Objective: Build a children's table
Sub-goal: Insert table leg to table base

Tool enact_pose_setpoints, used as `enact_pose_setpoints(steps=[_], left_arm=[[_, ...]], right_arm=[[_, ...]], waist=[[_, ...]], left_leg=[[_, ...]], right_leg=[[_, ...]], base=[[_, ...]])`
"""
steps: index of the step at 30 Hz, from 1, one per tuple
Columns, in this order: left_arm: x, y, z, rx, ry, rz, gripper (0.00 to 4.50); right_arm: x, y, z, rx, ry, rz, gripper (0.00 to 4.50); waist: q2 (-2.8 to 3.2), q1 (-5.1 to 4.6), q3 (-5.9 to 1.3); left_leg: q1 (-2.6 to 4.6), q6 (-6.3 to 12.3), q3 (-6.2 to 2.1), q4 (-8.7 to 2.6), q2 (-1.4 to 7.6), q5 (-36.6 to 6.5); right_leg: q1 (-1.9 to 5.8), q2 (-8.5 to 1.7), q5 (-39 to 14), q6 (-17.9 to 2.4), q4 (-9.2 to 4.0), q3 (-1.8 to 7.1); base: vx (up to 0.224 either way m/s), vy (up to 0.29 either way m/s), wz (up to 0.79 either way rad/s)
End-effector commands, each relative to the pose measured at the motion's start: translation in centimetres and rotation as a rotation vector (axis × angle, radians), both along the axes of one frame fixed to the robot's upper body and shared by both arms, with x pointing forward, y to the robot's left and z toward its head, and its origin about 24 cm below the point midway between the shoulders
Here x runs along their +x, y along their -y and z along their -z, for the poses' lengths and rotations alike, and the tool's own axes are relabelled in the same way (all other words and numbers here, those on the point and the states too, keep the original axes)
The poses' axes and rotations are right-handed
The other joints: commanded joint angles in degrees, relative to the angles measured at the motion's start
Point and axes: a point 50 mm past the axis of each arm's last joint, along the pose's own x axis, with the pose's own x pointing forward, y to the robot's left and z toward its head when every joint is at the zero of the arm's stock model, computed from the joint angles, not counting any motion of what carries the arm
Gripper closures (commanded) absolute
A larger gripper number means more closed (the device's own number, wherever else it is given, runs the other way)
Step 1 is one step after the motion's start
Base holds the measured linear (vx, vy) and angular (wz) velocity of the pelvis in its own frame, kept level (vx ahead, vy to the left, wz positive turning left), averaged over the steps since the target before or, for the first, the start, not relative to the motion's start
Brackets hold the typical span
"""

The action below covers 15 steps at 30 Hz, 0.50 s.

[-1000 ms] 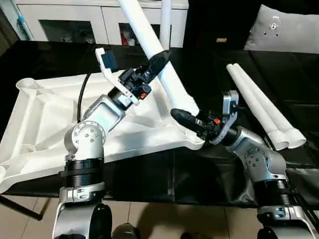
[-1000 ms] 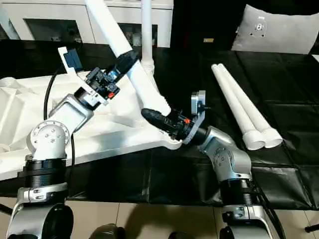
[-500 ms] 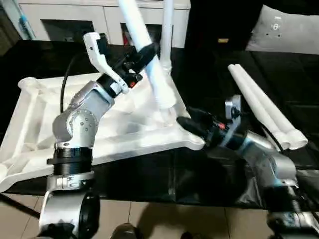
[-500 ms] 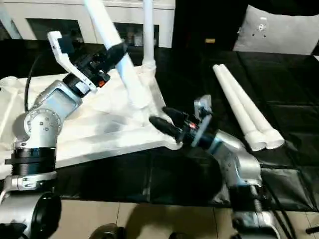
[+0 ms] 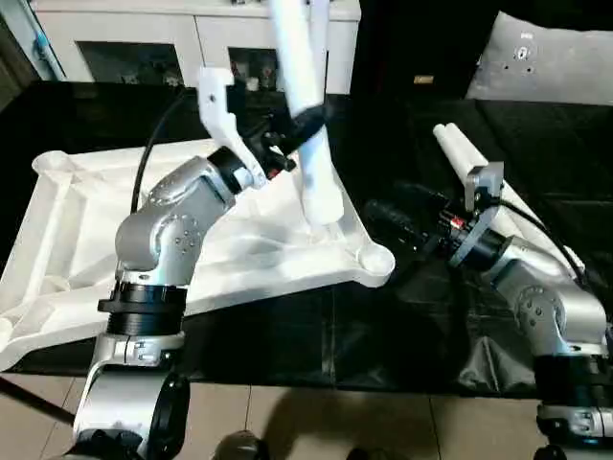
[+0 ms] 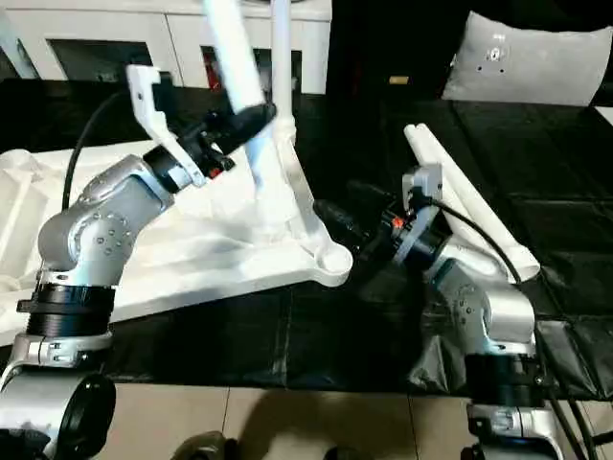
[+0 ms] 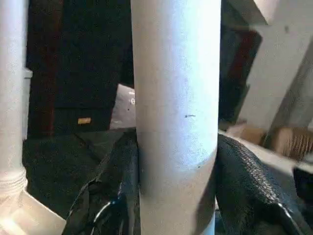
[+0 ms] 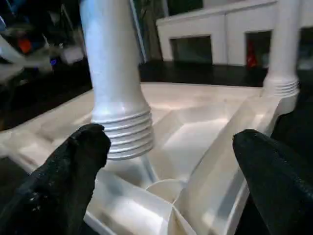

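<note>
Left gripper (image 5: 305,123) is pinching a leg (image 5: 305,96) above the tabletop (image 5: 86,240) near its corner socket (image 5: 375,259); right gripper (image 5: 383,218), spread, is hovering beside that edge.

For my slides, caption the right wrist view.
Open right pincer faces the threaded end of a white table leg hovering above the tabletop's ribbed underside.

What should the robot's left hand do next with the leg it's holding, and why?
Probably bring the leg to the right hand, so that it can grip it before the left lets go. The left hand grips the leg, whose threaded end hangs above the tabletop, beside the socket. The right hand is open.
</note>
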Motion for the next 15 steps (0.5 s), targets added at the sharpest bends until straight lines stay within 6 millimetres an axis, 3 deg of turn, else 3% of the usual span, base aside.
enact_pose_setpoints(steps=[1, 6, 15], left_arm=[[-0.7, 1.3, -1.1, 0.062, 0.089, 0.048, 2.62], [-1.4, 2.8, -0.7, 0.175, 0.164, 0.073, 2.62], [-2.0, 4.2, -0.4, 0.204, 0.186, 0.111, 2.62]], right_arm=[[0.3, -0.9, -0.9, -0.039, 0.015, -0.03, 0.0], [0.7, -2.3, -1.5, -0.057, 0.006, -0.068, 0.0], [1.7, -3.0, -2.0, -0.086, 0.029, -0.047, 0.0]], waist=[[-0.58, -0.07, -5.3], [-0.51, -0.07, -5.19], [-0.67, -0.24, -5.15]], left_leg=[[0.53, 3.99, -1.14, -3.4, 3.3, -1.0], [0.48, 4.14, -1.18, -3.4, 3.45, -0.6], [0.43, 3.27, -1.07, -3.4, 3.24, -0.8]], right_leg=[[3.7, -5.36, -6.4, -10.7, -3.45, 3.14], [3.62, -5.43, -6.1, -10.5, -3.38, 3.25], [3.72, -5.37, -5.9, -10.6, -3.29, 3.25]], base=[[0.0, 0.0, 0.0], [0.0, 0.0, 0.0], [0.0, 0.0, 0.0]])
